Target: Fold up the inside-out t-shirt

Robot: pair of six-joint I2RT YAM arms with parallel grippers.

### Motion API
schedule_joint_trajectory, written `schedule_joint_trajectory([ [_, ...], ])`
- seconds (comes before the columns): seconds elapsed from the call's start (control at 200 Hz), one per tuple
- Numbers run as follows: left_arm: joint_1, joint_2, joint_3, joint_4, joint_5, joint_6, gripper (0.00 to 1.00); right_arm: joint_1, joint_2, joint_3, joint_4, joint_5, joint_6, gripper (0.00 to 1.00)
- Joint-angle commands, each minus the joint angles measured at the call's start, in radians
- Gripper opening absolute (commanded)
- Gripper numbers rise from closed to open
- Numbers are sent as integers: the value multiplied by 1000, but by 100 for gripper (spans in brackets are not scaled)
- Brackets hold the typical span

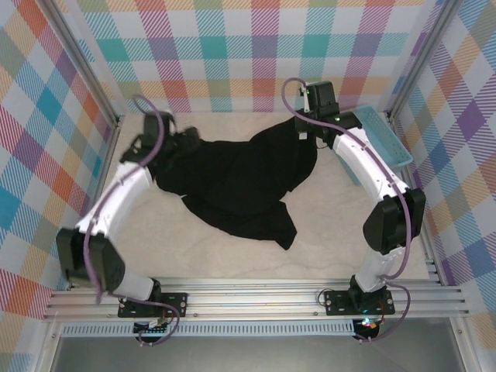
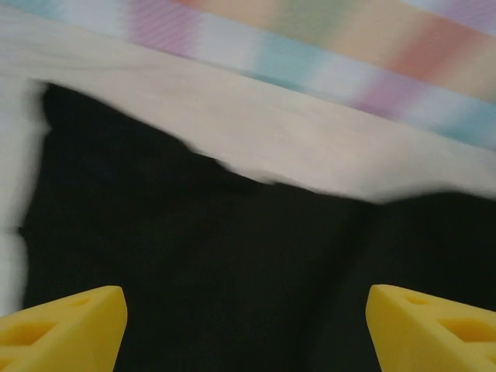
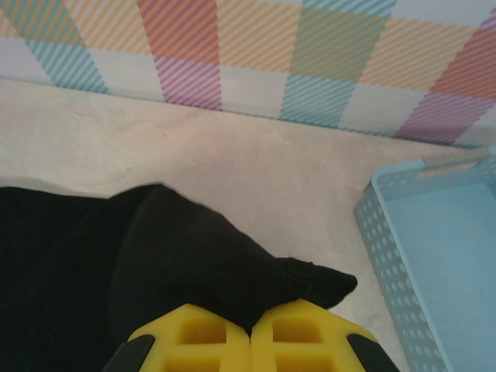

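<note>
The t-shirt lies crumpled just left of the basket. My right gripper pinches 1 fold on the basket side; my left gripper hangs with jaws wide over the opposite edge. I'd grab there, then spread evenly.

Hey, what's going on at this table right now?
A black t-shirt lies crumpled on the table, not yet folded. The right gripper is shut on a pinch of cloth at its far right edge, near a light blue basket. The left gripper is open over the shirt's far left side.
</note>
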State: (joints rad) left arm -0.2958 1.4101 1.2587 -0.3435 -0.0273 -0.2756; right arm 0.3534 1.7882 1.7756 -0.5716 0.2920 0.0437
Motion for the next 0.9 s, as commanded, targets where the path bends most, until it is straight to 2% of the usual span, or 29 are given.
schedule_joint_trajectory([
  [0.0,-235,-61,-173,226,175,34,78,-45,28,47,-28,-33,18,1],
  [0.075,-423,-32,-265,278,177,118,76,-67,43,39,-33,-59,25,0],
  [0.15,-576,37,-316,321,142,193,75,-89,48,25,-29,-89,36,0],
  [0.23,-688,150,-282,314,113,273,74,-116,52,11,-25,-137,58,0],
  [0.315,-758,277,-193,257,63,351,73,-130,50,-4,-21,-164,67,0],
  [0.505,-810,469,-69,183,53,416,72,-146,31,-42,-19,-177,66,0],
  [0.57,-812,508,-51,165,40,420,68,-151,24,-51,-17,-181,65,0],
  [0.625,-812,529,-44,149,8,423,61,-155,16,-56,-16,-183,64,0],
  [0.75,-804,525,-52,131,-72,419,36,-157,1,-55,-13,-184,63,0],
  [0.85,-777,473,-74,144,-35,400,22,-157,10,-52,-8,-192,64,1],
  [0.895,-764,451,-85,163,3,383,20,-157,24,-48,-9,-195,66,1],
])
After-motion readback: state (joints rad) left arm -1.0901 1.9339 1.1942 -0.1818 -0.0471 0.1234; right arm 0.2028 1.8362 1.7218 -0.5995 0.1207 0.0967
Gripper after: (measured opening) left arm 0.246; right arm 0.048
